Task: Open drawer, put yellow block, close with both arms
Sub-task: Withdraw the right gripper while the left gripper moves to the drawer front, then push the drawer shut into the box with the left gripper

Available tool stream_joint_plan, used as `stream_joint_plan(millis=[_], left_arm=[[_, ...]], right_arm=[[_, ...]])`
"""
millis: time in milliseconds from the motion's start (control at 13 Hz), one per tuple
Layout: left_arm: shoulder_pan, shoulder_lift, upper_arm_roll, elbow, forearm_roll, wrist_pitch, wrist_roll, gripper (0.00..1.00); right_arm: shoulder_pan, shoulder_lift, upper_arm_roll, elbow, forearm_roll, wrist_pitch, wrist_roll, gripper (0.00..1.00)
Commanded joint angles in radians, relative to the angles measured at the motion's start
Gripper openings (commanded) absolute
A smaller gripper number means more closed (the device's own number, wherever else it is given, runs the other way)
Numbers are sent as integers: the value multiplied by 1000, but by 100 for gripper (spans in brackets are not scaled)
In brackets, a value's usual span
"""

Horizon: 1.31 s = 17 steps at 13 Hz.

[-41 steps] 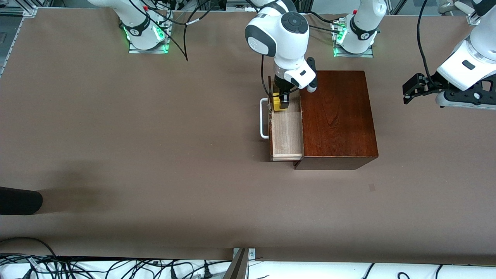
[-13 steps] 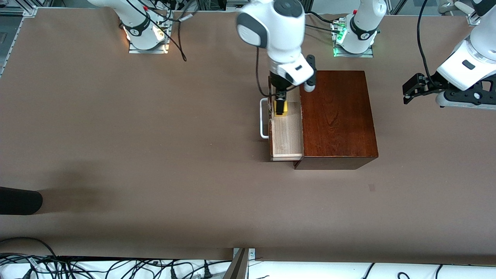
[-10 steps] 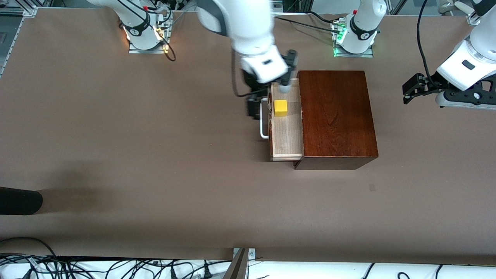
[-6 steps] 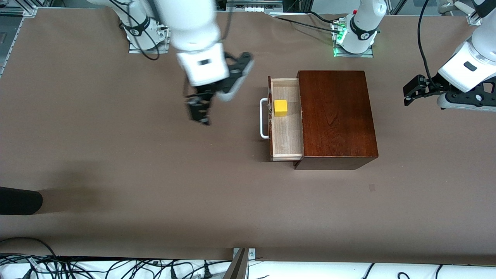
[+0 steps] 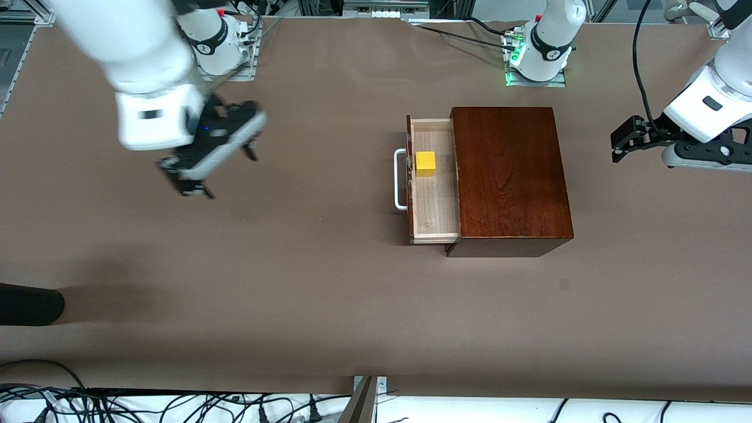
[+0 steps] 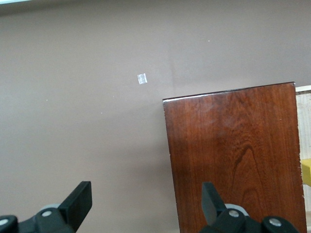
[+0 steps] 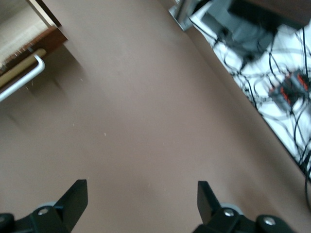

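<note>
Right gripper (image 5: pixel 202 170), jaws spread, empty, over bare table (image 5: pixel 294 282), upper left of front view. Left gripper (image 5: pixel 617 141), jaws spread, empty, at right edge, waiting. Yellow block (image 5: pixel 425 163) sits in open drawer (image 5: pixel 435 205), frame centre, beside white handle (image 5: pixel 399 179) of mahogany box (image 5: pixel 508 176).

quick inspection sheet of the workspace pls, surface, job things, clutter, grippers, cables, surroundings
surface: brown table, with a small pale mark nearer the camera than the box
job's things: drawer pulled open out of the box; block lying in the drawer; handle free
clutter: dark object at the table edge, right arm's end
grippers: right gripper open, empty, over bare table toward its own end; left gripper open, empty, waiting past the box at its end
cables: black bundles off the camera-side edge; more by the arm bases
surroundings: metal rails and equipment past the far edge, white area past the near edge
</note>
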Motion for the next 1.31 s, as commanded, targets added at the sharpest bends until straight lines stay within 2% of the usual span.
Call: stream_joint_plan(millis=[0,77,308,462,615,769,923,1154,1231], left_arm=[[-5,16,-52,44,-25,-74,20,100],[-10,22,-89,50,-25,-94,26,100],[-10,98,-213,54,-23,-115,35,100],[-10,161,-340,82,-22,-109,70,100],[-11,259,-460,134,-19,-105,185,100],[-43,395,-532,195,-22,-28,422,100],[-126,454,-539,222,-10,0,545,100],[-186,523,-534,209,4,136,699,100],[-206,539,-536,194,56,185,702,100]], right_arm=[[-169,-167,119,-188,17,9,10,100],[-257,-201,184,-225,14,9,11,100],[-369,-289,221,-334,10,-2,83,100],[-456,-332,265,-398,4,-5,138,100],[-483,-338,267,-445,-6,1,174,100],[-489,-320,261,-451,-24,2,310,100],[-486,-320,256,-449,-59,0,347,100],[-488,-304,256,-442,-82,9,343,100],[-488,-294,258,-436,-91,15,343,100]])
